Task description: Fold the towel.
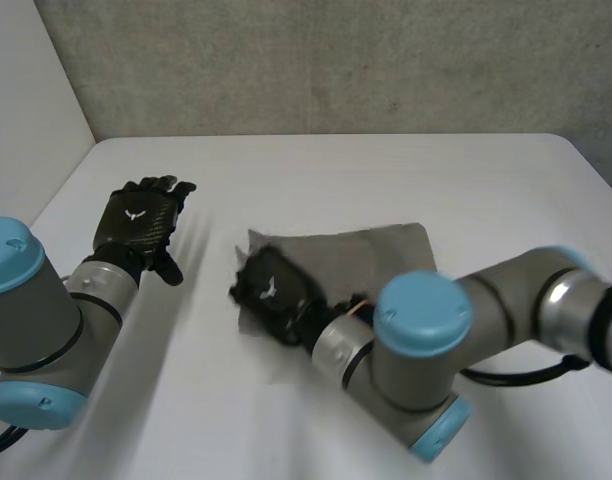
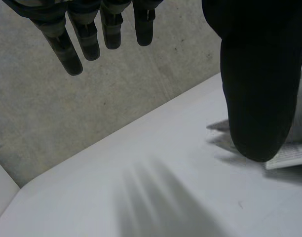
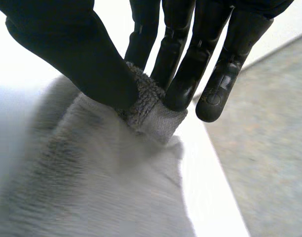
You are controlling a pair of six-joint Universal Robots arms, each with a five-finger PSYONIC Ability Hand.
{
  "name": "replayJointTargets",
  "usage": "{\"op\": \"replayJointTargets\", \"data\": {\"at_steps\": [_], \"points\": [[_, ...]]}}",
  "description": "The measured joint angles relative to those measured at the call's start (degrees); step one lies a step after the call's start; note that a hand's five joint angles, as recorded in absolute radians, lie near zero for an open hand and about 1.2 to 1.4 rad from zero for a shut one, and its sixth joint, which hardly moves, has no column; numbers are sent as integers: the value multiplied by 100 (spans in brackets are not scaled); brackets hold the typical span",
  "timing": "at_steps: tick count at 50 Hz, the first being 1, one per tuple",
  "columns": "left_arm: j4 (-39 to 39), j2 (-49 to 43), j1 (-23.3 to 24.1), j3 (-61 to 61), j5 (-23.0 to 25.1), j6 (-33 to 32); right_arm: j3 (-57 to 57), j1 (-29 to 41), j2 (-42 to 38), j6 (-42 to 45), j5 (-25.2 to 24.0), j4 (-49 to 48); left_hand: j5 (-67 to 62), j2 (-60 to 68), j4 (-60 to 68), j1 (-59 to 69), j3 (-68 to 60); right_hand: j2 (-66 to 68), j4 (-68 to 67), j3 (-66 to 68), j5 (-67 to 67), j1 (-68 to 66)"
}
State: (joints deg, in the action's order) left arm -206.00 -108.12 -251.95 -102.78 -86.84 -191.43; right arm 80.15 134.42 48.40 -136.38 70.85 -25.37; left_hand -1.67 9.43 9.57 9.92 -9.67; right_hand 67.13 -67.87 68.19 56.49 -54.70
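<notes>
White surface [image 1: 406, 180] carried the towel [image 1: 371, 255] near its middle; the right hand [image 1: 274, 292] pinched one edge by a small bunch that could slip mid-fold; the left hand [image 1: 138, 222] hovered spread, apart.

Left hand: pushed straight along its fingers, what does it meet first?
Likely nothing soon: the left hand points across the table toward the grey wall; the towel lies off to its side.

No words can be read: a white emblem [image 1: 136, 213] on the back of the left hand [image 1: 138, 225], another on the right hand [image 1: 274, 292], and illegible print on the white tag [image 2: 289, 157] by the towel [image 1: 376, 255].
</notes>
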Motion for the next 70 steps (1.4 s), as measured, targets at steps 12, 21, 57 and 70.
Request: {"op": "replayJointTargets", "data": {"at_steps": [12,21,57,70], "points": [[-5,-5,77,-46,2,-5,251,-15,365,-224,705,82,0,0,0,0,0,-5428,5463,-5586,-5306,4280],[-7,8,587,-13,16,8,1225,-1031,1742,-1891,1019,168,0,0,0,0,0,-5428,5464,-5586,-5326,4280],[111,-1132,1461,506,-41,-53,1109,-2053,1611,-2208,1001,727,0,142,118,79,-114,31,-33,-27,-78,248],[408,-610,788,221,-477,-48,-86,258,590,-1863,938,684,0,142,118,79,-114,31,-36,-21,-38,248]]}}
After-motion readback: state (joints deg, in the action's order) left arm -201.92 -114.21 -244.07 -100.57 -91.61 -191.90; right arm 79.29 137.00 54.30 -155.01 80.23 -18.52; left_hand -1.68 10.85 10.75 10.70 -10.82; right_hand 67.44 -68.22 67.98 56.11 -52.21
